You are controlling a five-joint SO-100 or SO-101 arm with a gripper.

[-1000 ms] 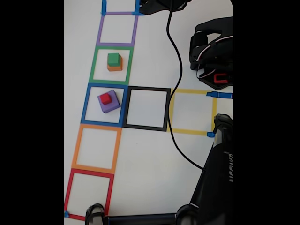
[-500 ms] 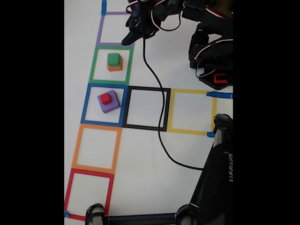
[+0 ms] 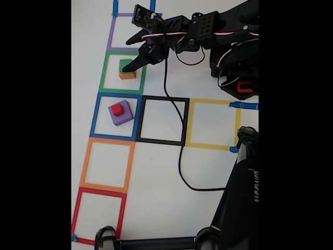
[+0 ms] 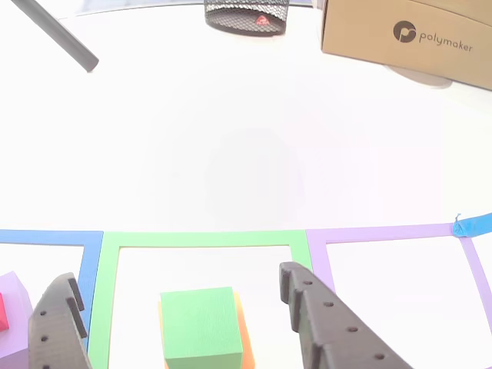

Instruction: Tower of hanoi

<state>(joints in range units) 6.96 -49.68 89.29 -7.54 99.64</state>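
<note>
In the fixed view the green cube [image 3: 124, 63] sits on the orange cube [image 3: 126, 76] inside the green tape square. The red cube [image 3: 118, 109] rests on the purple cube [image 3: 123, 117] in the blue square. My gripper [image 3: 125, 56] reaches in from the right and hangs open over the green cube, partly hiding it. The other view shows the green cube [image 4: 198, 323] on the orange cube [image 4: 243, 332], between and below my open gripper's [image 4: 175, 275] two dark fingers [image 4: 307, 304], untouched. The purple cube [image 4: 11, 304] peeks in at the left edge.
Tape squares run in a column, with a black square [image 3: 163, 121] and a yellow square [image 3: 213, 124] to the right. A black cable [image 3: 179, 156] trails across the table. A dark stand [image 3: 242, 192] fills the lower right. A cardboard box [image 4: 407, 31] and mesh cup [image 4: 246, 15] stand at the far edge.
The arm has swung in from the top right, down and left past the purple square, until the open gripper hangs over the green cube. The cubes have not moved.
</note>
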